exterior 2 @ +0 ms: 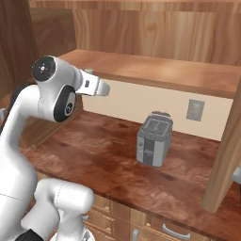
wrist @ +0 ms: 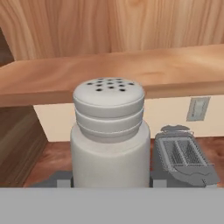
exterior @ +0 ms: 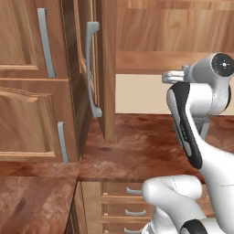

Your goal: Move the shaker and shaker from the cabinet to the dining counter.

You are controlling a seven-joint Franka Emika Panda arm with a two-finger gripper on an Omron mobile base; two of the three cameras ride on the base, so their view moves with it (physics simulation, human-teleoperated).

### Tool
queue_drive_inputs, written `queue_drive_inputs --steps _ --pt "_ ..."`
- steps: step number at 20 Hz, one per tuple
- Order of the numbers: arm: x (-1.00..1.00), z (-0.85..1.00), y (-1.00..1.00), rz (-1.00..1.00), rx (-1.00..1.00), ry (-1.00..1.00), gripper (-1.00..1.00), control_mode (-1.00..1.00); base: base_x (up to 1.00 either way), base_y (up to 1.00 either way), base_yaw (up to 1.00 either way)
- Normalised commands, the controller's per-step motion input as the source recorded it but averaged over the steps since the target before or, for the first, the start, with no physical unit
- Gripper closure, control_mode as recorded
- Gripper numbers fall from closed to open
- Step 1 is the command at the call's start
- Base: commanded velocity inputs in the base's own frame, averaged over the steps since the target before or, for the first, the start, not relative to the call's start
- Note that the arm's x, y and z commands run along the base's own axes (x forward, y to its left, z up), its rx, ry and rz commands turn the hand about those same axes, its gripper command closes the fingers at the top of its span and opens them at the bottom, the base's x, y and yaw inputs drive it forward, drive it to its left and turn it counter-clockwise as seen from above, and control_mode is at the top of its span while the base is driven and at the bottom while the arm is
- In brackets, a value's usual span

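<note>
A shaker point(wrist: 109, 135) is being held in the claw point(wrist: 109, 181). The claw is being kept partly open, with its two dark tips point(wrist: 59, 179) pressed on the two sides of the shaker. The shaker is being kept upright, with its round cap and little holes on top. It is being held up in the air, in front of the wooden shelf point(wrist: 175, 70) of the cabinet point(exterior 2: 141, 28), and it is not touching the shelf.

In the side views, the end of the arm is being seen just by the front edge of the shelf point(exterior 2: 155, 70), but the claw tips and the shaker are too small or hidden there to be told.

A grey toaster point(exterior 2: 154, 139) is being seen standing on the brown tabletop point(exterior 2: 94, 150), below the shelf. A grey wall plug point(exterior 2: 195, 109) is being seen on the pale wall behind the toaster. An open cabinet door point(exterior: 103, 68) with a long grey handle point(exterior: 93, 68) is being seen standing out to the left of the arm.
</note>
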Motion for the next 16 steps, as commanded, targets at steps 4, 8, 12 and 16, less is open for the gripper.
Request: queue_drive_inputs --steps 4,8,12,16 --pt "-0.53 -0.2 0.21 -0.02 0.05 0.01 1.0 -1.0 0.0 0.0 0.0" --pt "-0.23 -0.41 0.13 0.0 0.03 0.15 1.0 -1.0 0.0 0.0 0.0" --pt "-0.1 -0.48 0.02 0.0 0.02 0.17 1.0 -1.0 0.0 0.0 0.0" --pt "-0.11 -0.49 0.09 0.0 0.0 0.11 1.0 -1.0 0.0 0.0 0.0"
